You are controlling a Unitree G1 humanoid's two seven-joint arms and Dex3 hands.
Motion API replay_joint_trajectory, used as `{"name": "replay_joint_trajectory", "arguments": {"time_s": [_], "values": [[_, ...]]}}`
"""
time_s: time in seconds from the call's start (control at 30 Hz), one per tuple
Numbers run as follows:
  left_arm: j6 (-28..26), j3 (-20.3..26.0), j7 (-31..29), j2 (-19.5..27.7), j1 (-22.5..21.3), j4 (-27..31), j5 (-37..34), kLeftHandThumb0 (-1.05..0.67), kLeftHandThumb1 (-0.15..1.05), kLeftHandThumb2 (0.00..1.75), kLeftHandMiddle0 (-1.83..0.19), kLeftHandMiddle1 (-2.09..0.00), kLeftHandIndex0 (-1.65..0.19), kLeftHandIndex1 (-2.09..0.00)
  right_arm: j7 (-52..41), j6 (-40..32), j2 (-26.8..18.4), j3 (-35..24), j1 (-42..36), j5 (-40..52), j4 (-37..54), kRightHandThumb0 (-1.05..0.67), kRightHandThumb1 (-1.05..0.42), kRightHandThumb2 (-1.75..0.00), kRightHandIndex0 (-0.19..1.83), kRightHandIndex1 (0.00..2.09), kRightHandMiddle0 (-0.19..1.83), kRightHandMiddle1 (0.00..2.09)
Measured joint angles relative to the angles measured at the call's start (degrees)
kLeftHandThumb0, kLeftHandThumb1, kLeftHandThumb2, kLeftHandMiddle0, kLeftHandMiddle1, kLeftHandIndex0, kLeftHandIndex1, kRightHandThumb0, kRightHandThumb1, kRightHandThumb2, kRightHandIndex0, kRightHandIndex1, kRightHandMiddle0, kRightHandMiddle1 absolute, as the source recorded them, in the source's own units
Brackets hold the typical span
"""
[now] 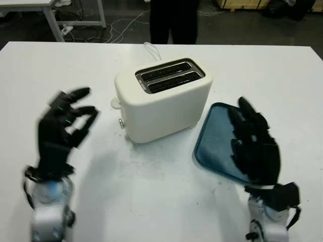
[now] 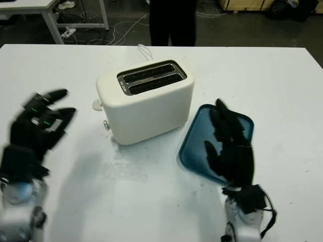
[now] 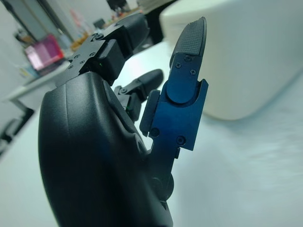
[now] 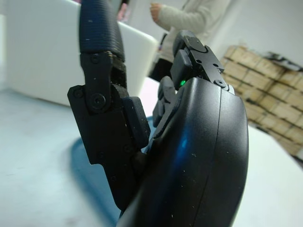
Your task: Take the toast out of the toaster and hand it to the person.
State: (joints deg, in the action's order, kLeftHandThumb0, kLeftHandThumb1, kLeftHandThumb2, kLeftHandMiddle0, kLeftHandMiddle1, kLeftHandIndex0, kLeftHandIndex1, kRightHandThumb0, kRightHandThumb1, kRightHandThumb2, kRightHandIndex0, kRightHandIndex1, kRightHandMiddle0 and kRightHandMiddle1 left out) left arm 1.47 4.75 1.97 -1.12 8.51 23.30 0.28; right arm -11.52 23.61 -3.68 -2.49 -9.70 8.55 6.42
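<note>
On the white table [image 1: 151, 201] in front of me sits one cream toaster [image 1: 161, 101], two slots on top, both dark inside; I can't make out any toast in them. One white cord [image 1: 151, 50] trails off its far side. One blue tray [image 1: 217, 141] lies just beside the toaster on my right. My left hand [image 1: 63, 126] hovers off the toaster's left side, open, holding nothing. My right hand [image 1: 255, 143] is up over the tray, open, nothing in it either. One person [image 1: 174, 20] in dark trousers stands at the table's far edge. No brand or writing readable anywhere.
</note>
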Motion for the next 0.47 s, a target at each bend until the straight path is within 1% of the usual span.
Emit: {"name": "replay_joint_trajectory", "arguments": {"time_s": [0.07, 0.1, 0.13, 0.2, 0.27, 0.37, 0.47], "values": [[3.8, -1.8, -0.1, -1.6, 0.5, -2.4, -0.2, -0.59, 0.92, 0.12, -0.09, -0.95, -0.23, -0.54, 0.2, 0.0, 0.4, 0.6, 0.1, -0.3, -0.1, -0.77, -0.92, -0.65, 0.27, 0.03, 0.32, 0.01], [5.0, -2.4, -0.5, -1.9, 0.6, -3.4, -0.6, -0.60, 0.92, 0.12, -0.05, -0.97, -0.20, -0.56, 0.3, 0.0, 0.5, 0.7, 0.2, -0.5, -0.3, -0.76, -0.92, -0.65, 0.27, 0.02, 0.32, 0.00], [5.8, -2.6, -1.1, -2.0, 0.7, -4.3, -1.3, -0.60, 0.92, 0.11, -0.02, -0.95, -0.16, -0.57, 0.6, -0.1, 0.5, 0.7, 0.4, -0.8, -0.6, -0.76, -0.92, -0.65, 0.26, 0.02, 0.32, 0.00], [6.4, -2.8, -2.7, -2.1, 1.1, -5.5, -3.6, -0.56, 0.92, 0.13, -0.01, -0.86, -0.08, -0.60, 1.0, -0.3, 0.5, 0.7, 0.9, -1.0, -1.7, -0.77, -0.92, -0.65, 0.25, 0.01, 0.31, 0.00], [7.5, -2.9, -4.0, -1.6, 1.4, -6.4, -4.4, -0.59, 0.92, 0.17, 0.00, -0.84, -0.02, -0.68, 1.0, -0.6, 0.5, 0.7, 1.5, -1.1, -2.7, -0.76, -0.92, -0.64, 0.24, 0.00, 0.29, 0.00], [8.3, -3.1, -4.2, -1.0, 1.5, -6.7, -4.3, -0.64, 0.92, 0.20, 0.00, -0.84, 0.00, -0.72, 0.9, -1.0, 0.5, 0.7, 2.3, -1.1, -3.1, -0.76, -0.92, -0.62, 0.25, 0.01, 0.29, 0.00], [9.0, -3.1, -4.4, -0.9, 1.4, -7.4, -4.5, -0.66, 0.92, 0.22, 0.00, -0.81, 0.00, -0.72, 0.9, -2.0, 0.4, 0.9, 2.4, -1.1, -3.1, -0.77, -0.92, -0.61, 0.26, 0.01, 0.30, 0.01]]}}
